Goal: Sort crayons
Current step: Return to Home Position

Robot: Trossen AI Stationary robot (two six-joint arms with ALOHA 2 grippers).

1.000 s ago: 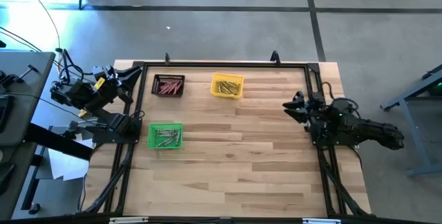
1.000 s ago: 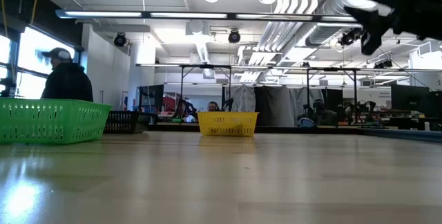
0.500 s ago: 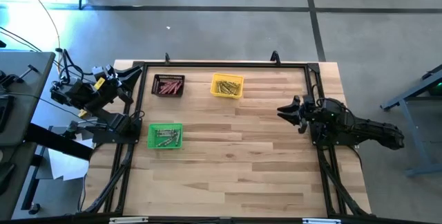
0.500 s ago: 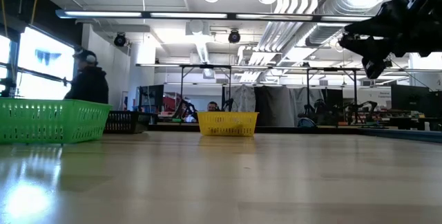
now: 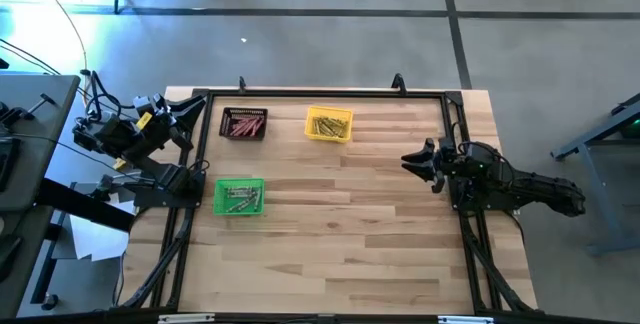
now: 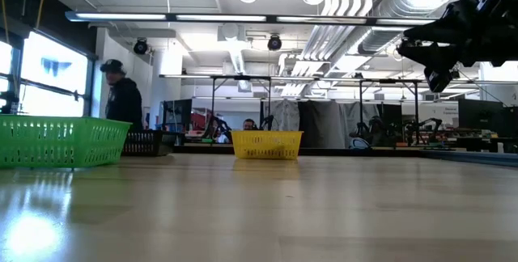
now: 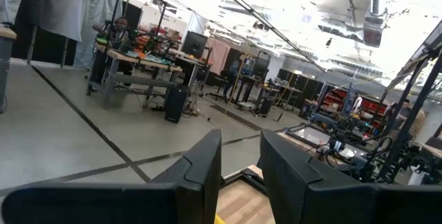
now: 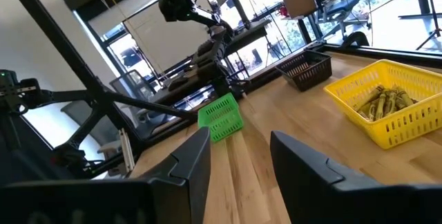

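Right arm [image 5: 520,189] reaches in over right edge of desk [image 5: 350,224]; right gripper [image 8: 239,138] held above surface, fingers apart. Left arm [image 5: 140,134] folded at left edge; left gripper [image 7: 240,140] fingers apart.

1. Overhead camera stares straight down, whole counter [image 5: 330,224] in frame.
2. Low camera sits at counter height, looking level across it, yellow bin [image 6: 267,144] far off.
3. Left wrist camera faces out over the floor [image 7: 69,148].
4. Right wrist camera skims the counter, sharing that yellow bin and the green bin [image 8: 221,117] with the overhead.
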